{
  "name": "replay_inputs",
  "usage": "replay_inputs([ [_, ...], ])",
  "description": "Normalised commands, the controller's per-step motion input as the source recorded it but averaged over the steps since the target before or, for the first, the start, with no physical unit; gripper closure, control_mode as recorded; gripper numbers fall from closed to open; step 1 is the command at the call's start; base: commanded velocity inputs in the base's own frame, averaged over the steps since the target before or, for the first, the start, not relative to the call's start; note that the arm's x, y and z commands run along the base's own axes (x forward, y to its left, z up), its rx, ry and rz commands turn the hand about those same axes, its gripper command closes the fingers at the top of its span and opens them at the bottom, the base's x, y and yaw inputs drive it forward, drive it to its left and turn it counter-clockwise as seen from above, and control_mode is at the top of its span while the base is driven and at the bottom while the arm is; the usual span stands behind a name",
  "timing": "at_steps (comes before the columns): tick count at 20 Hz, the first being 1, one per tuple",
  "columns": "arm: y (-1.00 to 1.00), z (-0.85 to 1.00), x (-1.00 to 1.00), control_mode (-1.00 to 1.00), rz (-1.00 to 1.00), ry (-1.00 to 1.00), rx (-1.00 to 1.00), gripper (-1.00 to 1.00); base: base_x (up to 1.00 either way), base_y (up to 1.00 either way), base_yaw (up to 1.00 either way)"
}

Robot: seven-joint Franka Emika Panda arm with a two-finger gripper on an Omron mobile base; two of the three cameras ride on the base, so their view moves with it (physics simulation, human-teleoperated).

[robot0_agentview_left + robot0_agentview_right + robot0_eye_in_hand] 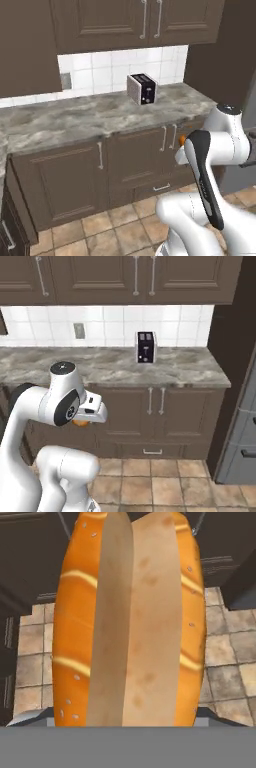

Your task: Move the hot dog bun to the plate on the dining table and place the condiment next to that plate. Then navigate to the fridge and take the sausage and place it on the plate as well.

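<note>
Brown cabinets behind; hot dog bun (130, 622) hides the fingers.

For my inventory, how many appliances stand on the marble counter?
1. A small silver and black toaster stands on the grey veined marble counter, near the white tiled wall. Others may be beyond the picture edges.

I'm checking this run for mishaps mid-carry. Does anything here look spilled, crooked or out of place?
Nothing stands out. The hot dog bun sits in the gripper, whole, its split side facing the hand camera, carried above the tiled floor. The toaster stands upright on the marble counter, and the cabinet doors below are shut.
</note>
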Motion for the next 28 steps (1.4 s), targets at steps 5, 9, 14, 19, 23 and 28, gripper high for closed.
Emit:
replay_inputs([
  [5,0.0,0.0,0.0,1.0,0.0,0.0,0.0,1.0,-0.11,0.0,-0.99],
  [9,0.0,0.0,0.0,1.0,0.0,0.0,0.0,1.0,-0.14,0.0,-0.97],
  [14,0.0,0.0,0.0,1.0,0.0,0.0,0.0,1.0,-0.07,0.0,-0.95],
  [19,0.0,0.0,0.0,1.0,0.0,0.0,0.0,1.0,0.0,0.0,-0.88],
  [23,0.0,0.0,0.0,1.0,0.0,0.0,0.0,1.0,0.02,-0.03,-0.77],
  [28,0.0,0.0,0.0,1.0,0.0,0.0,0.0,1.0,0.28,-0.06,-0.65],
])
